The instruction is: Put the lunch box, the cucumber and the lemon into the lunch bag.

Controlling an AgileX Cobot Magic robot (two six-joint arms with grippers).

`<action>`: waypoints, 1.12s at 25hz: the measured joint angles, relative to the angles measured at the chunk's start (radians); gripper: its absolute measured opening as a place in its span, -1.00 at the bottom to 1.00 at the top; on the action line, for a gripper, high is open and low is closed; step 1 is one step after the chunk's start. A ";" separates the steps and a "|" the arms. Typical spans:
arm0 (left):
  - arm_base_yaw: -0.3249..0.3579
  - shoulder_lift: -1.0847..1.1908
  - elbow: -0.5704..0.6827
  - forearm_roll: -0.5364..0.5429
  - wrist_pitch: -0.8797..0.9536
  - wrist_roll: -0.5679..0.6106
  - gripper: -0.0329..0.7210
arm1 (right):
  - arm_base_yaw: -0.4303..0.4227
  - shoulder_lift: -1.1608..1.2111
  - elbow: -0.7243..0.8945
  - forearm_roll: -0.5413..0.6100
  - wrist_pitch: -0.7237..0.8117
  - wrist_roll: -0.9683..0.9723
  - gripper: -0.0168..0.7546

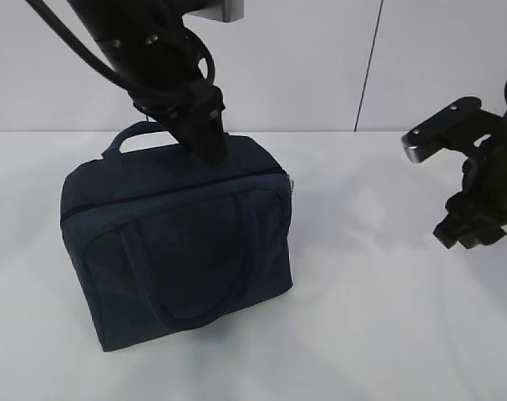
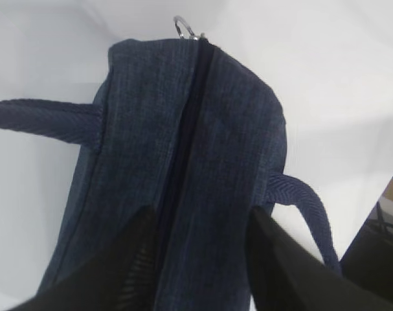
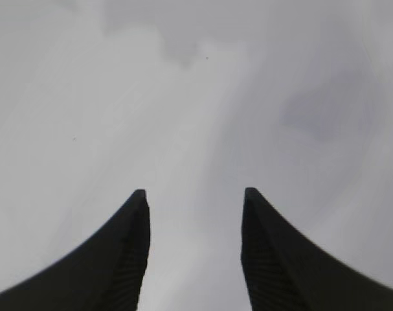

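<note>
The large dark navy fabric lunch bag (image 1: 178, 242) stands upright on the white table (image 1: 378, 334), left of centre, zipper (image 2: 183, 129) closed along its top. The metal ring pull (image 2: 185, 27) sits at the 12 o'clock end of the zipper in my left wrist view. My left gripper (image 2: 199, 223) hovers above the bag top, fingers apart, one on each side of the zipper line. My right gripper (image 3: 195, 194) hovers at 3 o'clock over bare table, fingers spread, holding nothing.
</note>
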 joint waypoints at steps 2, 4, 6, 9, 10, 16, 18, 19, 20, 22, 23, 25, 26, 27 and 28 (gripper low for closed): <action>0.000 -0.004 0.000 0.002 0.000 -0.032 -0.05 | 0.000 0.000 -0.055 0.085 0.060 -0.048 -0.19; 0.000 -0.011 0.000 0.012 0.000 -0.072 -0.05 | 0.000 0.000 -0.104 0.158 0.101 -0.064 -0.24; 0.000 -0.020 0.000 0.042 0.000 -0.117 -0.05 | 0.000 0.000 -0.145 0.211 0.127 -0.071 -0.25; 0.000 -0.050 0.000 0.084 0.000 -0.185 -0.05 | 0.000 0.000 -0.183 0.273 0.154 -0.075 -0.26; 0.000 -0.065 0.000 0.086 0.000 -0.202 -0.05 | 0.000 0.000 -0.191 0.293 0.161 -0.075 -0.26; 0.000 -0.139 0.022 0.084 0.004 -0.268 -0.05 | 0.000 -0.013 -0.199 0.415 0.173 -0.129 -0.26; 0.000 -0.163 0.082 0.082 0.004 -0.273 -0.05 | 0.000 -0.028 -0.199 0.464 0.169 -0.157 -0.26; 0.000 -0.177 0.123 0.082 0.004 -0.274 -0.05 | 0.000 -0.032 -0.201 0.478 0.164 -0.167 -0.26; 0.000 -0.190 0.162 0.082 0.004 -0.276 -0.05 | 0.000 -0.041 -0.204 0.490 0.160 -0.174 -0.26; 0.000 -0.226 0.217 0.082 0.004 -0.276 -0.05 | 0.000 -0.051 -0.205 0.517 0.143 -0.184 -0.26; 0.000 -0.248 0.237 0.082 0.004 -0.278 -0.05 | 0.000 -0.051 -0.205 0.530 0.138 -0.192 -0.26; 0.000 -0.288 0.256 0.082 0.004 -0.282 -0.05 | 0.000 -0.051 -0.205 0.576 0.129 -0.213 -0.26; 0.000 -0.308 0.264 0.082 0.004 -0.290 -0.05 | 0.000 -0.051 -0.205 0.597 0.124 -0.227 -0.26; 0.000 -0.326 0.272 0.082 0.004 -0.295 -0.05 | 0.000 -0.051 -0.205 0.624 0.121 -0.237 -0.26; 0.000 -0.339 0.280 0.082 0.004 -0.303 -0.05 | 0.000 -0.051 -0.205 0.647 0.119 -0.249 -0.26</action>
